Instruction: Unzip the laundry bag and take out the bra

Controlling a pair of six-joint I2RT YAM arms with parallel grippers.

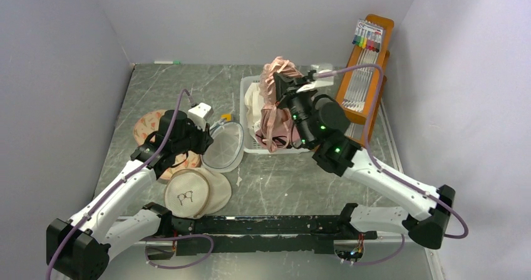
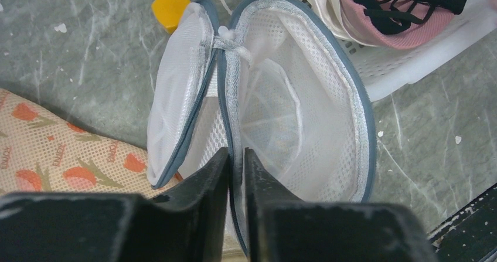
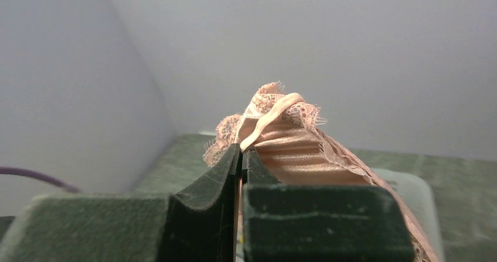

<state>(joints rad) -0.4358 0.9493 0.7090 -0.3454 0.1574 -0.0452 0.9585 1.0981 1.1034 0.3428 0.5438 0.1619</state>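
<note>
The laundry bag (image 1: pixel 224 143) lies open on the table, white mesh with a grey-blue zipper edge. In the left wrist view the laundry bag (image 2: pixel 293 109) shows an empty inside, its lid flap folded to the left. My left gripper (image 1: pixel 210 141) is slightly open at the bag's zipper rim (image 2: pixel 235 152). My right gripper (image 1: pixel 280 81) is shut on the dusty-pink bra (image 1: pixel 273 129) and holds it up above the white basket (image 1: pixel 244 114). The bra (image 3: pixel 305 150) shows lace trim at the fingertips (image 3: pixel 241 149). Another pink item with black straps (image 2: pixel 375 24) rests in the basket.
A beige round pouch with a glasses print (image 1: pixel 194 192) lies near the front left. A cream pad with orange flowers (image 1: pixel 147 126) lies under the left arm. A yellow piece (image 1: pixel 226 117) sits behind the bag. An orange rack of markers (image 1: pixel 366 67) stands at the back right.
</note>
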